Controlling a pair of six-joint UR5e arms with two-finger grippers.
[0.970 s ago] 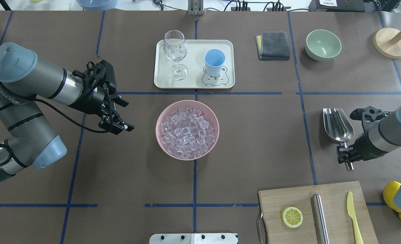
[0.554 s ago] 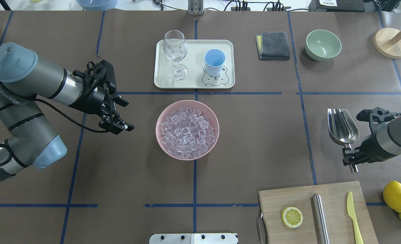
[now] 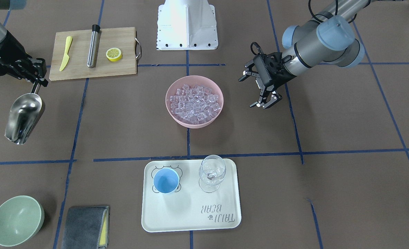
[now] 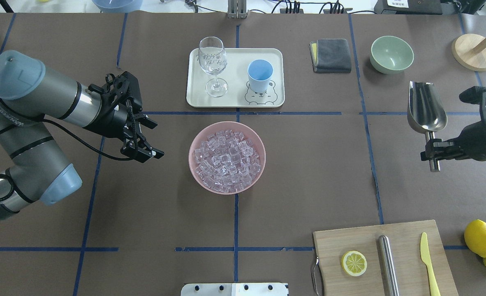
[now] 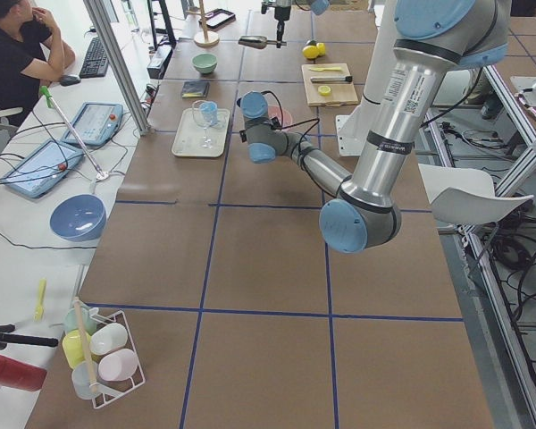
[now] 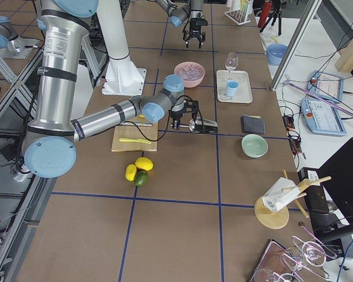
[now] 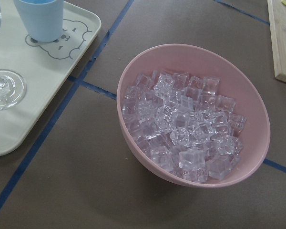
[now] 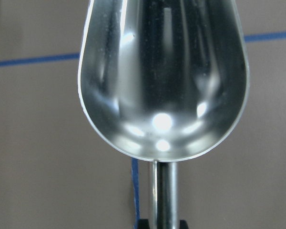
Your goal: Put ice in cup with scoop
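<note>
1. Front-facing: my right claw [image 3: 37,79] pinches the scoop [image 3: 24,116] by its handle. My left claw [image 3: 260,91] is spread, idle beside the pink bowl [image 3: 194,125].
2. Overhead: the scoop has risen and moved forward within a second, still well apart from the ice [image 4: 226,158]. The cup [image 4: 260,73] stands empty on the tray [image 4: 235,82].
3. Left wrist: ice fills the bowl.
4. Right wrist: trough bare. Pickup done; bowl next, I judge.
</note>
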